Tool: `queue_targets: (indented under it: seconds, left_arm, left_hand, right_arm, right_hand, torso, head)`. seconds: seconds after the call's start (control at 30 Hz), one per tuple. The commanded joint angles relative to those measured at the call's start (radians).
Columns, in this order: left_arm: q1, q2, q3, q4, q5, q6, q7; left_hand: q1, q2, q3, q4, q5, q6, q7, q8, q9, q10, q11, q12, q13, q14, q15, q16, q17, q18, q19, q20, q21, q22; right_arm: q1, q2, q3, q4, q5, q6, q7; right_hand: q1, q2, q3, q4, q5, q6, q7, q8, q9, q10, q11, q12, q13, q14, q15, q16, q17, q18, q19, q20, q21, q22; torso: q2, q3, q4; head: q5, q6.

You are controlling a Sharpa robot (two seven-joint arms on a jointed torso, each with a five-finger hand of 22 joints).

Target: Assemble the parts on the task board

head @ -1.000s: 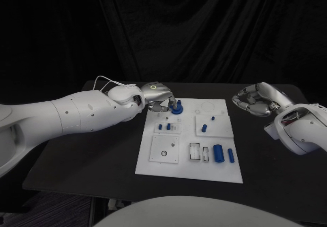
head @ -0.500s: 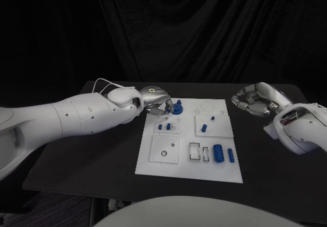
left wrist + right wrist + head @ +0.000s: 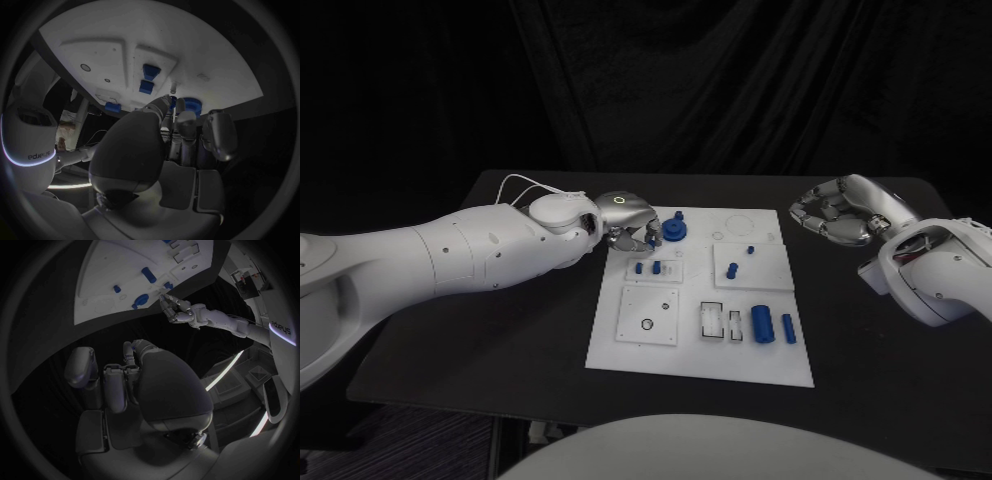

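The white rectangular task board (image 3: 704,300) lies in the middle of the black bench (image 3: 488,330). At its far left corner stands a blue round part with an upright peg (image 3: 675,229), and the left robot hand (image 3: 633,222) hangs just beside it, on its left; its silver fingers (image 3: 181,120) curl toward the part, but whether they touch or hold it cannot be told. The right robot hand (image 3: 837,211) is raised over the bench to the right of the board, well apart from it, with its fingers curled in on nothing. Below the round part, two small blue pegs (image 3: 648,268) stand side by side in a raised white plate. Another small blue peg (image 3: 733,269) stands in the plate to their right. Near the board's right edge lie a large blue cylinder (image 3: 763,324) and a slimmer blue cylinder (image 3: 789,328), side by side.
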Motion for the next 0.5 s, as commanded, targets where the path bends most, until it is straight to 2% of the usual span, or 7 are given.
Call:
queue_targets:
  seconds: [0.03,0.33,0.5]
  left_arm:
    - [-0.004,0.003,0.001,-0.001,0.001,0.015,-0.003]
    - [-0.011,0.006,0.001,-0.005,0.001,0.019,-0.005]
    - [-0.014,0.009,0.001,-0.008,0.001,0.021,-0.006]
  left_hand:
    - [-0.004,-0.004,0.004,0.000,-0.006,-0.010,-0.002,-0.005,0.001,0.002,0.006,-0.008,-0.002,-0.007,0.000,-0.006,-0.001,-0.006,-0.010,-0.001,-0.007,0.159]
    - [-0.007,-0.006,0.004,0.001,-0.009,-0.013,-0.003,-0.007,0.001,0.002,0.007,-0.011,-0.002,-0.010,0.001,-0.008,-0.006,-0.005,-0.011,0.000,-0.009,0.158]
    - [-0.008,-0.006,0.005,0.001,-0.010,-0.014,-0.004,-0.008,0.002,0.002,0.007,-0.012,-0.002,-0.010,0.002,-0.009,-0.007,-0.005,-0.012,0.000,-0.010,0.158]
  right_arm:
    - [-0.002,-0.001,0.001,0.001,-0.002,0.006,-0.018]
    - [-0.002,-0.001,0.001,0.000,-0.002,0.008,-0.019]
    - [-0.002,-0.001,0.001,0.000,-0.002,0.009,-0.021]
  right_hand:
    - [0.013,0.000,0.005,0.000,0.007,-0.006,0.001,0.003,0.002,-0.004,0.000,-0.006,0.132,0.053,-0.003,-0.007,0.167,0.016,0.001,-0.003,-0.005,0.135]
    - [0.013,0.000,0.005,0.000,0.007,-0.005,0.001,0.003,0.002,-0.005,0.000,-0.007,0.130,0.052,-0.003,-0.007,0.167,0.016,0.000,-0.003,-0.006,0.135]
    - [0.014,0.000,0.006,0.000,0.007,-0.006,0.001,0.004,0.002,-0.008,0.000,-0.009,0.128,0.052,-0.003,-0.008,0.166,0.016,0.000,-0.003,-0.006,0.135]
  torso:
    - [-0.001,0.0017,0.0005]
    - [-0.002,0.0009,-0.0005]
    - [-0.002,0.0019,-0.0007]
  head:
    - [0.000,0.000]
    - [0.000,0.000]
    - [-0.001,0.000]
